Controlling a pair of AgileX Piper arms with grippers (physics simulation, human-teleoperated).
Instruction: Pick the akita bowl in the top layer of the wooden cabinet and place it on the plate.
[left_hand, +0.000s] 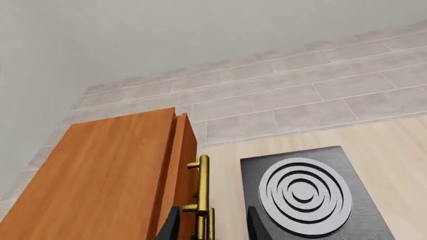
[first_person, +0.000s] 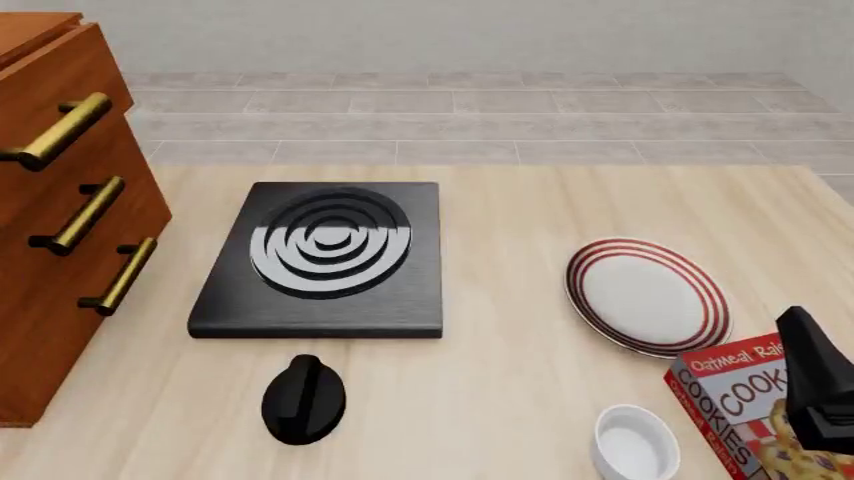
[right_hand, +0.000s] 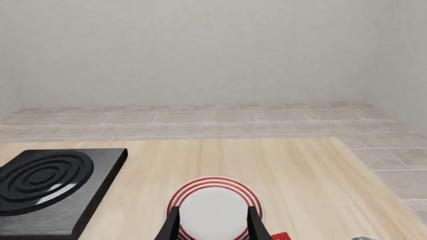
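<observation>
The akita bowl is not visible in any view; it is presumably inside the top layer (first_person: 54, 110) of the wooden cabinet (first_person: 47, 250), which stands at the desk's left edge with that drawer apparently closed. In the left wrist view the left end effector (left_hand: 212, 225) has its fingers apart, lined up from a distance with the top drawer's brass handle (left_hand: 201, 192), not clamped on it as far as I can tell. The plate (first_person: 647, 297) sits well apart on the right of the desk (first_person: 507, 400), and the right end effector (right_hand: 213, 222) hangs near it, fingers apart and empty. Between cabinet and plate lie the black stove (first_person: 327, 260) and a black knob (first_person: 304, 398); a white ramekin (first_person: 634, 443) and a cookie box (first_person: 747, 400) sit near the plate. The main risk is a poor grip on the thin bar: closing off-centre could let the fingers slip off as the drawer is pulled, or a skewed pull could jam the drawer or drag the cabinet.
</observation>
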